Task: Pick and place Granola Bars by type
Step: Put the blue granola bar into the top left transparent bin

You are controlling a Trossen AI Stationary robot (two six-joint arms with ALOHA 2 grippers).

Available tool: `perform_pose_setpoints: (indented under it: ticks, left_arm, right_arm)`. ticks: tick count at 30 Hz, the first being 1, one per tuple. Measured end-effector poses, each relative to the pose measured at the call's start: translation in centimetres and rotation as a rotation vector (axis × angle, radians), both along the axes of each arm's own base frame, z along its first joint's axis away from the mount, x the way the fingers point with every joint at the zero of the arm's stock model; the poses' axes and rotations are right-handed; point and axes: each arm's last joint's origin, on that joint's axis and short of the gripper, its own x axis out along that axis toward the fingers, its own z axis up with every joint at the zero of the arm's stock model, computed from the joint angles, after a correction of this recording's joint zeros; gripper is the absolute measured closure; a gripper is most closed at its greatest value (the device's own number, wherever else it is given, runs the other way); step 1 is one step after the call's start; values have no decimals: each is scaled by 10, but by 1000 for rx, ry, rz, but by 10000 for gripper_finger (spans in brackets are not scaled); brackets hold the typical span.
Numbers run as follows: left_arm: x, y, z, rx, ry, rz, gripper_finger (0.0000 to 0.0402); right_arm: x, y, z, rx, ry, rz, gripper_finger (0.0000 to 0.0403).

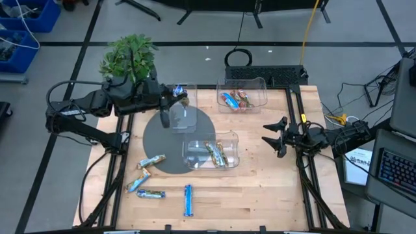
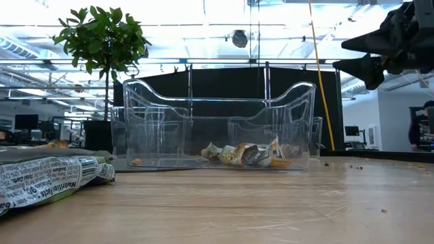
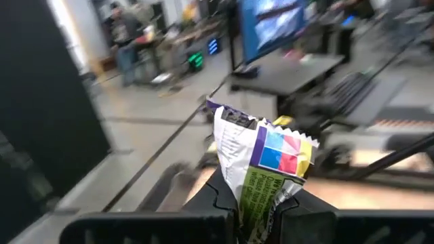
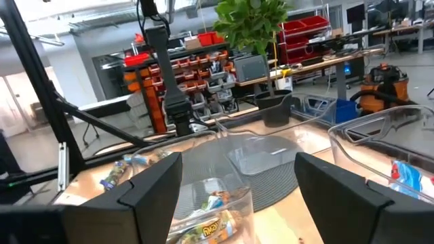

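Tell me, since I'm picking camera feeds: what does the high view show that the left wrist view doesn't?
Only the high view: three clear bins, loose granola bars on the table, the open right gripper. Only the left wrist view: the held bar's multicolour wrapper. Both: the left gripper shut on that bar.

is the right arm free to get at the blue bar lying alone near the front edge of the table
Probably yes. The right claw is open and empty, raised at the table's right side, and the blue bar lies alone on bare wood with no bin between them. The stretch may be long, though.
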Motion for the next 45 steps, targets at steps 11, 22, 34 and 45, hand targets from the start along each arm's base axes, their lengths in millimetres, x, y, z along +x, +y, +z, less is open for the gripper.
perform_pose_setpoints:
  ticks: [11,22,34,45]
  left_arm:
    - [20,51,-50,22,436,111,382]
    - [71,98,-144,-60,966,-10,382]
    - [83,116,-224,-174,1129,-88,382]
    - [70,100,-274,-261,1150,-132,382]
  right_arm:
    - [0,0,3,-19,-24,-1,124]
    - [0,0,3,-17,-30,0,124]
    - [0,0,4,-17,-31,1,124]
    - [0,0,4,-17,-31,1,124]
